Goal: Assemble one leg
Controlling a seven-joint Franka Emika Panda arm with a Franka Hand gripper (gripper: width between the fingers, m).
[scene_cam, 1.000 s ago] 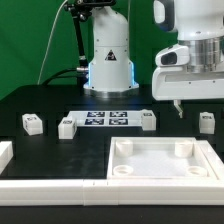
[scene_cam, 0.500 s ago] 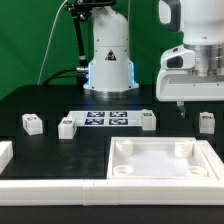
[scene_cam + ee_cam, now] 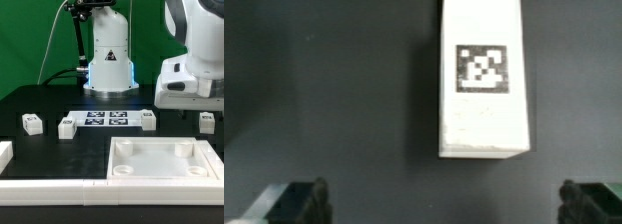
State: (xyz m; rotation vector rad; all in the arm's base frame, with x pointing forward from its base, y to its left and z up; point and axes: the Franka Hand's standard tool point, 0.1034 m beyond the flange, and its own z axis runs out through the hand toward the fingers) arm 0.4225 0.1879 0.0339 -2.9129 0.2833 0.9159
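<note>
Several small white legs with tags lie on the black table in the exterior view: two at the left (image 3: 32, 123) (image 3: 67, 127), one in the middle (image 3: 148, 120) and one at the far right (image 3: 205, 122). My gripper (image 3: 186, 102) hangs low over the table just beside the far-right leg; its fingertips are hidden by the hand. In the wrist view one leg (image 3: 484, 80) lies lengthwise on the dark table, tag face up, ahead of my open gripper (image 3: 445, 205). The dark fingers (image 3: 295, 200) stand wide apart and hold nothing.
The large white recessed panel (image 3: 165, 160) lies at the front right. The marker board (image 3: 105, 119) lies between the legs. A white rail (image 3: 50, 186) runs along the front, with another white piece (image 3: 5, 152) at the left edge. The robot base (image 3: 108, 60) stands behind.
My gripper has moved toward the exterior view's right and lower, closer to the far-right leg. The legs and the panel have not moved.
</note>
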